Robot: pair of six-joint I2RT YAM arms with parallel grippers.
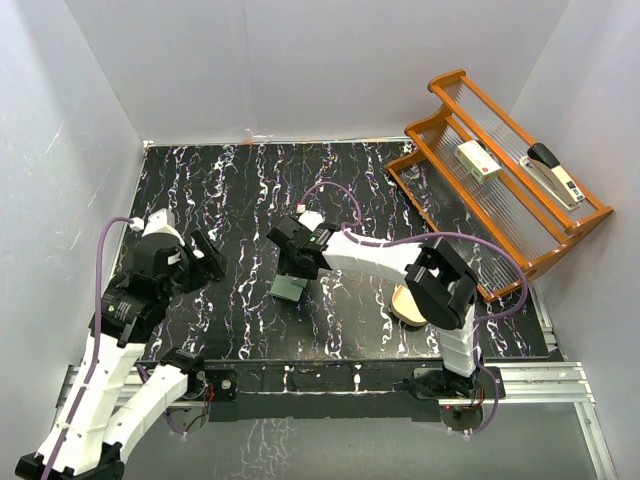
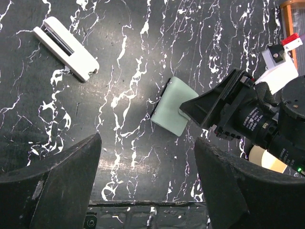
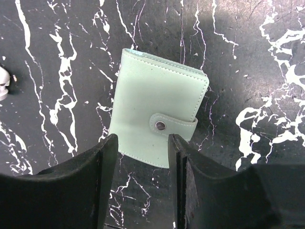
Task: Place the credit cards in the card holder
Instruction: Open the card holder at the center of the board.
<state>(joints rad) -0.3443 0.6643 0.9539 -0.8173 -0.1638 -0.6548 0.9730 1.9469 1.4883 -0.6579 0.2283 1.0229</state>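
The card holder (image 1: 291, 289) (image 2: 174, 106) (image 3: 157, 102) lies flat on the black marbled table, folded shut with its snap tab (image 3: 171, 125) fastened. Of the credit cards, only a pale blue sliver (image 3: 129, 49) shows at the holder's far corner. My right gripper (image 1: 293, 270) (image 3: 143, 143) hangs over the holder's near edge, jaws closing on it. Its fingers (image 3: 107, 152) overlap the holder's near corners in the right wrist view. My left gripper (image 1: 210, 255) (image 2: 147, 143) is open and empty, left of the holder and apart from it.
A white oblong clip-like object (image 2: 66, 47) lies on the table in the left wrist view. A tan round object (image 1: 410, 305) (image 2: 267, 160) sits by the right arm. A wooden rack (image 1: 500, 215) at the back right holds a stapler (image 1: 555, 172) and a white box (image 1: 478, 160).
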